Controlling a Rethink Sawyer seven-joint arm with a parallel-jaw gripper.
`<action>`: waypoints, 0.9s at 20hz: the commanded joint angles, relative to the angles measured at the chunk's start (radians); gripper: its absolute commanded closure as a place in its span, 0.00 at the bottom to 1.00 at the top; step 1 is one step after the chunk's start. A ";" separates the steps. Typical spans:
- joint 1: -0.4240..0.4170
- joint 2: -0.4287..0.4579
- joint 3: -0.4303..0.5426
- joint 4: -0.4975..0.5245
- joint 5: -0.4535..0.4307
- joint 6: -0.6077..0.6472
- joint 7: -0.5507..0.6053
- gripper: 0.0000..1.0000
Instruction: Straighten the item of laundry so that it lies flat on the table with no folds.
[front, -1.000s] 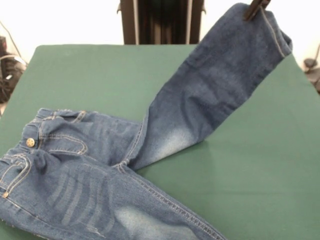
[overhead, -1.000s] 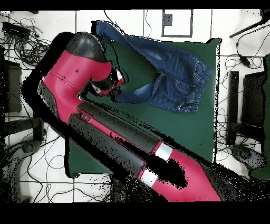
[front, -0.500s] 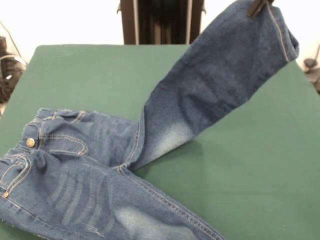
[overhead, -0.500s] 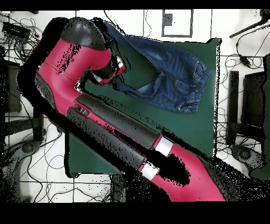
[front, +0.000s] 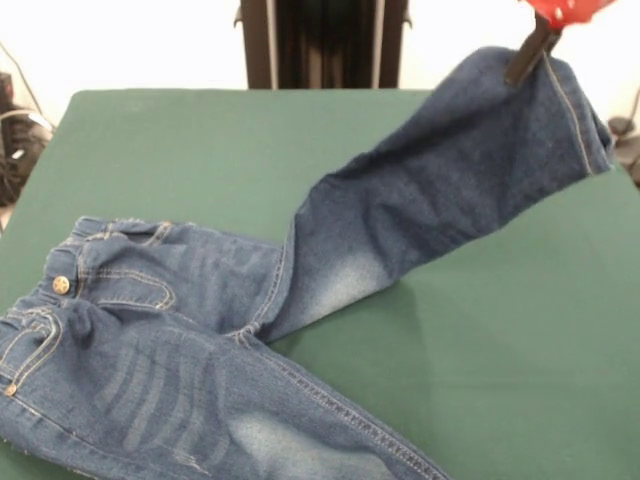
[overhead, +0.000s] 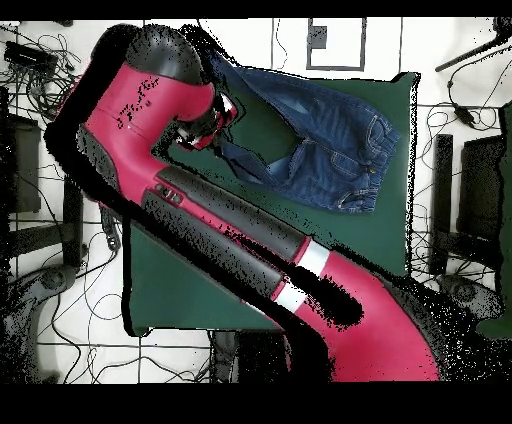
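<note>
Lying nearest the camera in the front view, the waist of a small pair of blue denim jeans (front: 150, 340) rests flat on the dark green table (front: 520, 350), at its lower left. A brass button shows on the waistband at the left edge, and tan stitching runs along the pockets. One leg runs off toward the bottom edge, with a faded whitish patch on its thigh. The other leg rises from the crotch toward the upper right, lifted clear of the felt, its hemmed cuff hanging highest. At that cuff, near the table's far right corner, the gripper (front: 527, 62) has its dark fingers pinched closed on the cloth, with red housing just above. From overhead, the red and black arm (overhead: 240, 250) crosses the table diagonally, and the jeans (overhead: 330, 150) lie spread beyond it.
</note>
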 joint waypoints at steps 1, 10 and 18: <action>0.003 0.134 -0.003 -0.046 -0.036 -0.031 -0.467 1.00; -0.003 0.193 0.016 -0.116 -0.069 -0.038 -0.632 1.00; 0.027 0.243 0.053 -0.275 -0.117 -0.182 -0.874 1.00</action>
